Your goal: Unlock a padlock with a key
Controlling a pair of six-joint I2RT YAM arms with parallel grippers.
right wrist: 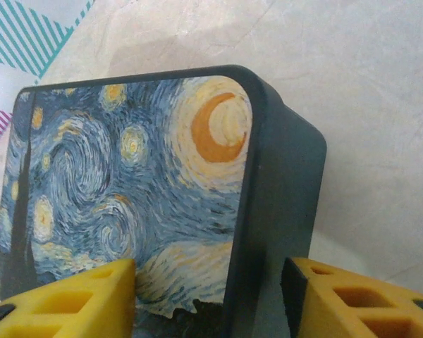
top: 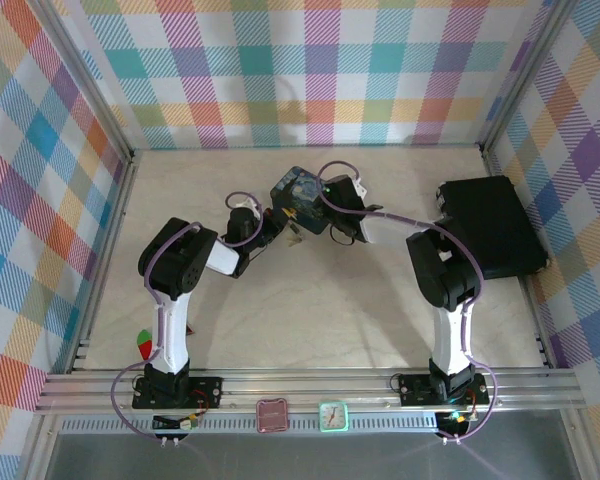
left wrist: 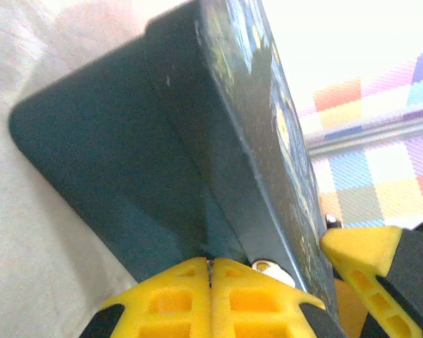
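The blue starry-night tin [top: 298, 192] stands tilted at the table's back middle. My right gripper [top: 327, 207] straddles its corner [right wrist: 197, 211]: one yellow finger [right wrist: 84, 292] lies on the painted lid and the other presses the dark side wall, and it is closing on the tin. My left gripper [left wrist: 210, 271] is shut right under the tin's dark underside [left wrist: 113, 155], with a thin pale sliver, the key [left wrist: 210, 263], pinched between its pads. A small rounded silvery piece [left wrist: 266, 267] sits against the tin's edge just right of those fingertips. The padlock's body is hidden.
A black case [top: 492, 226] lies at the right, beside the right arm. A red triangular piece [top: 143, 346] rests by the left arm's base. Checkered walls enclose the table on three sides. Open tabletop [top: 320, 310] lies between the arms.
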